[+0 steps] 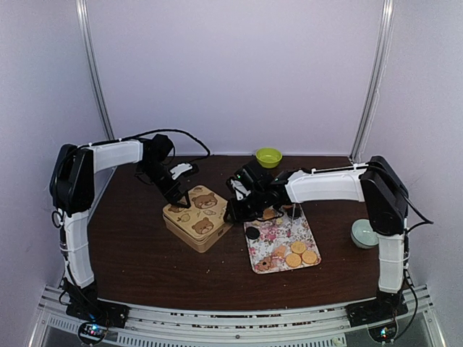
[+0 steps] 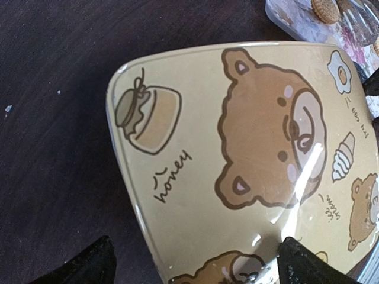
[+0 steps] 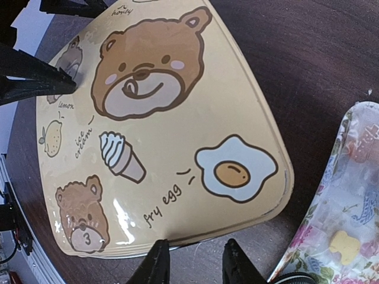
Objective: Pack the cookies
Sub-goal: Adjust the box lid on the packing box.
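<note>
Top external view: the cookies [image 1: 298,253] lie on a floral tray [image 1: 269,237] right of centre on the dark bench [image 1: 137,253]. Several are round and golden at its near end, and a dark one sits towards its far left. A closed tin [image 1: 197,217] with bear drawings on the lid stands just left of the tray. The left gripper [image 1: 179,194] hangs over the tin's left side. The right gripper [image 1: 235,210] is at the tin's right edge, between the tin and the tray.

Left wrist view: the left gripper [image 2: 195,269] is spread wide above the lid, beside a bear drawing.

Right wrist view: the right gripper [image 3: 195,263] has its fingers drawn near each other but apart, with bare bench in the gap. Their tips are at the lid's rim below the fried egg drawing.

A green bowl [image 1: 268,157] stands at the back.
</note>
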Motion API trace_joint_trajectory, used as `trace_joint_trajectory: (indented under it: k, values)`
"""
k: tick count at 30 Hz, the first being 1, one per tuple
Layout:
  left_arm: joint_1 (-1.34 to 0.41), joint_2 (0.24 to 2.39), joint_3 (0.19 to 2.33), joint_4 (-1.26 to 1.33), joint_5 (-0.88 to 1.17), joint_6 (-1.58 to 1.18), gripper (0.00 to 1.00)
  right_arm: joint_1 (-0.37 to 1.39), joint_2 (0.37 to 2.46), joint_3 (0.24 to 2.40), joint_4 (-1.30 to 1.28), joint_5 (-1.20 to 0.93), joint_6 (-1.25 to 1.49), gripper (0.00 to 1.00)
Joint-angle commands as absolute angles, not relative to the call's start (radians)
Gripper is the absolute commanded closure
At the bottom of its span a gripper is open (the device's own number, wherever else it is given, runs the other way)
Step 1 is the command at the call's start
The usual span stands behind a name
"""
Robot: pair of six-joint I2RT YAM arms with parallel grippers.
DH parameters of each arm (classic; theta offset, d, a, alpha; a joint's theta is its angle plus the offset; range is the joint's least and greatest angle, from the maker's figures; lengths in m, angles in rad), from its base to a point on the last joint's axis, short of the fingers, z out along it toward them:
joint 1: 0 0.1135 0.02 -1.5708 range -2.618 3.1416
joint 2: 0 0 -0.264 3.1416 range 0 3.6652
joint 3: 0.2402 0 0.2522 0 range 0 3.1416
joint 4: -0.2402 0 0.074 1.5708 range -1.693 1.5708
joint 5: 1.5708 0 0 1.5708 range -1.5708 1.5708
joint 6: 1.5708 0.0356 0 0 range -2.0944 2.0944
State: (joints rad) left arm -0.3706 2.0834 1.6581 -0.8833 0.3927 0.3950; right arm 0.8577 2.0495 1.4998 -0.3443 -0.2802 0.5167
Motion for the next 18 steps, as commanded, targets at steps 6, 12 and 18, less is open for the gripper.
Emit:
trace_joint_trajectory:
  k: [6,12,18]
  values:
    - [-0.377,2.002,1.565,-0.895,0.381,0.444,0.02,0.800,1.952,1.531,-0.337,-0.293,0.504,0.62]
    - [-0.377,1.987,1.515,-0.893,0.380,0.451,0.02,0.787,2.093,1.750,-0.424,-0.278,0.494,0.54]
    - [-0.376,1.962,1.469,-0.871,0.372,0.443,0.02,0.807,2.232,1.900,-0.455,-0.261,0.502,0.54]
